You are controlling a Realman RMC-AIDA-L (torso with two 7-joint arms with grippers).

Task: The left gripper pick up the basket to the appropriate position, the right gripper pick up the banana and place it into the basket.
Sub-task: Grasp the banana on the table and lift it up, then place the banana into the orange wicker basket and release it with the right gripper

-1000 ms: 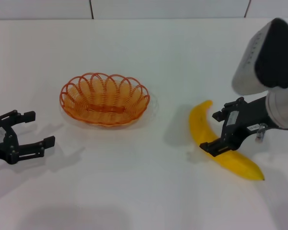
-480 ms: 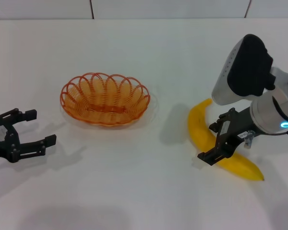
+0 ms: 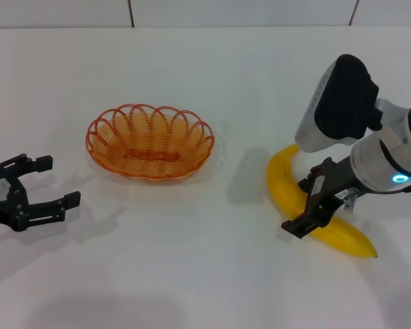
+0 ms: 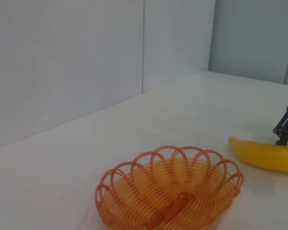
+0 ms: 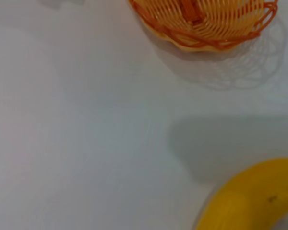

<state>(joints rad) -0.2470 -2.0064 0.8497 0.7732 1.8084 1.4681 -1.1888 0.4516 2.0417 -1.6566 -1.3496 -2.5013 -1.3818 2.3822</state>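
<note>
The orange wire basket (image 3: pixel 149 142) stands on the white table, left of centre; it also shows in the left wrist view (image 4: pixel 170 191) and the right wrist view (image 5: pixel 206 24). The yellow banana (image 3: pixel 282 179) lies at the right; it shows in the left wrist view (image 4: pixel 266 155) and the right wrist view (image 5: pixel 249 201) too. My right gripper (image 3: pixel 307 201) is down over the banana's middle, open, with one finger on each side of it. My left gripper (image 3: pixel 55 181) is open and empty, low at the far left, apart from the basket.
The white table (image 3: pixel 192 260) runs to a pale wall at the back. The bulky white right arm (image 3: pixel 339 103) hangs above the banana's far end.
The right arm has swung left and lower, and its gripper has settled a little further down around the banana. The left gripper, basket and banana have not moved.
</note>
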